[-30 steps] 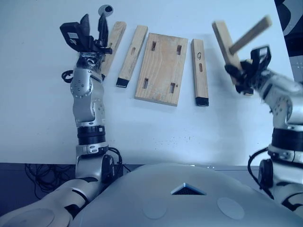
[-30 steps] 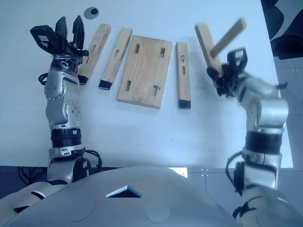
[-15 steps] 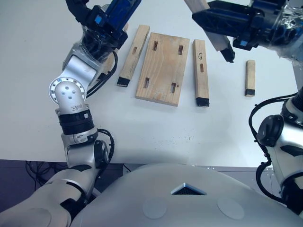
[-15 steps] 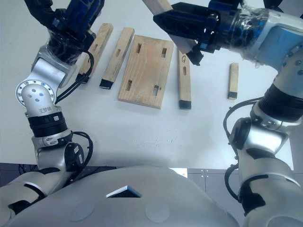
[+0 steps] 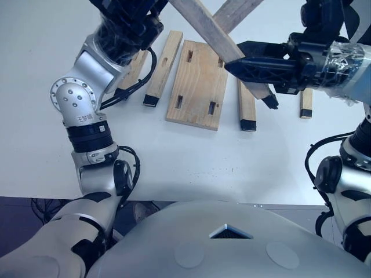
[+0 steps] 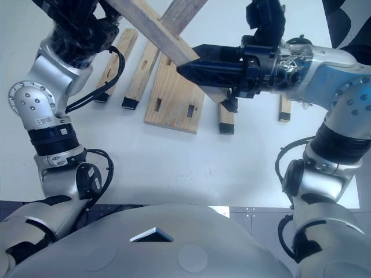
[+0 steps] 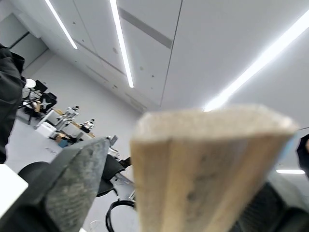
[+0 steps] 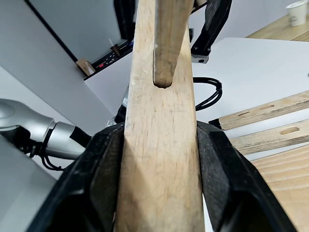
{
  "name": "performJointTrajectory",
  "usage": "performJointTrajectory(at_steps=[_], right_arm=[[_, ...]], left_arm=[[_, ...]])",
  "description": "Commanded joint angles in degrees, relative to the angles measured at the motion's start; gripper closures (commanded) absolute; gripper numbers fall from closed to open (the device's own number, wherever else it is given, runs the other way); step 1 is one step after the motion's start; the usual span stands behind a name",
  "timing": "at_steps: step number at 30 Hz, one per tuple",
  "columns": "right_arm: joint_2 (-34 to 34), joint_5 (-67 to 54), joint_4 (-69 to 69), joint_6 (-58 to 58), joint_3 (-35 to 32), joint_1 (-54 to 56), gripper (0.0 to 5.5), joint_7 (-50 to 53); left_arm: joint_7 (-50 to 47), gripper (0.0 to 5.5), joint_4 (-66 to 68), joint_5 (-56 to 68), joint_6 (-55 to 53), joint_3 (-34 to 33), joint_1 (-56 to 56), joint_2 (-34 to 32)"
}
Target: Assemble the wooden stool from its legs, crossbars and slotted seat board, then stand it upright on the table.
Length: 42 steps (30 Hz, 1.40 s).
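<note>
The right claw (image 8: 161, 140) is clamped on a pale wooden leg with a black foot (image 5: 203, 24), held in the air above the light wooden slotted seat board (image 5: 197, 84). The leg's long axis slants from high over the board's far left corner down to its foot, just past the board's right edge. A thinner wooden crossbar (image 5: 235, 10) sits in the leg's slot and points up and away to the right. The leg's upper end lies inside the left claw (image 7: 174, 193); whether that claw grips it cannot be told. On the white surface (image 5: 174, 150), two more legs (image 5: 163, 66) lie left of the board, another leg (image 5: 246, 110) just right of it, and a short wooden bar (image 5: 306, 104) farther right.
</note>
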<state>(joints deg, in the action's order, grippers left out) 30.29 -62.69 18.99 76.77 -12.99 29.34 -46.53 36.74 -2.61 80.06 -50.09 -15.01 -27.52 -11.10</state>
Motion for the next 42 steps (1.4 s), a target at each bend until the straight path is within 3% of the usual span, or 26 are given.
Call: performJointTrajectory(at_steps=[1, 8, 11, 15, 20, 23, 31, 42], right_arm=[[1.39, -1.4, -0.11, -1.41, 0.53, 0.46, 3.45, -0.77], [1.95, 0.66, -1.49, -4.59, 2.71, 0.75, 3.45, -1.81], [1.99, 0.87, -1.45, -5.26, 3.87, 0.62, 3.45, -1.65], [2.9, 2.97, -1.82, -6.25, 6.35, -0.47, 2.67, -1.18], [6.71, 14.81, -4.18, -13.24, 14.46, -6.0, 1.83, -0.85], [5.53, 24.51, -11.02, -20.79, 16.59, -6.81, 2.32, 3.93], [-3.61, 29.54, -29.98, -33.47, 1.04, 2.94, 3.75, 20.93], [-4.31, 30.0, -30.67, -32.73, 1.06, 4.33, 5.49, 19.49]], left_arm=[[0.83, 2.21, -0.72, 2.06, -2.12, -0.08, -0.59, -1.0], [1.43, 3.24, 0.46, 2.57, -2.04, -0.76, -1.28, -1.52], [1.1, 3.34, 2.02, 2.38, -1.74, -1.37, -2.87, -2.12], [1.5, 3.44, 5.47, 0.35, 1.07, -3.91, -4.74, -3.54], [6.49, 3.48, 11.18, -7.08, 3.14, -4.88, -8.37, -11.29], [10.55, 3.48, 13.02, -15.61, 6.92, -2.68, -7.58, -14.58], [16.21, 3.48, 11.22, -26.87, 12.12, 1.65, -1.62, -15.08], [20.73, 3.48, 18.52, -34.41, 16.29, 2.94, -1.26, -14.04]])
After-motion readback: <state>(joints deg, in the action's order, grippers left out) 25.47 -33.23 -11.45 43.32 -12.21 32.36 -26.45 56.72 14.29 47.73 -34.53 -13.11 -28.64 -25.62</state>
